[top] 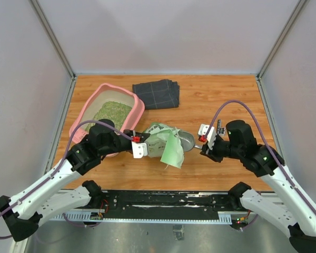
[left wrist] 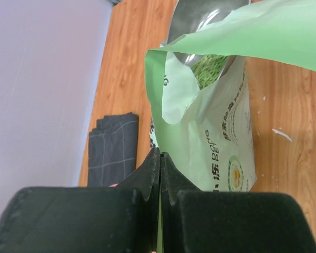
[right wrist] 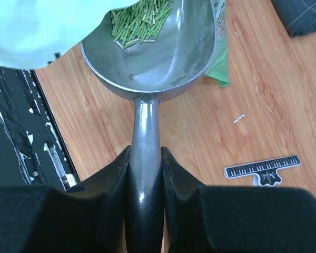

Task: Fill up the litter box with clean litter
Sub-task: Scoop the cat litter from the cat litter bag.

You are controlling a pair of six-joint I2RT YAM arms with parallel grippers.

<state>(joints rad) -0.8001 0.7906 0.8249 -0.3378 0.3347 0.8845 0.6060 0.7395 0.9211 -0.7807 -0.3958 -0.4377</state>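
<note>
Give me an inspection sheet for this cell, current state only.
Surface: wooden table, a few white flecks.
Job's things: pink litter box at back left, litter inside; more litter in the scoop, whose bowl sits at the mouth of the bag.
Clutter: folded dark cloth; small keyboard-print tag.
Grippers: left gripper shut on the bag's edge; right gripper shut on the scoop handle.
Cables: purple cable looped over each arm.
Surroundings: pale walls, metal frame posts.
</note>
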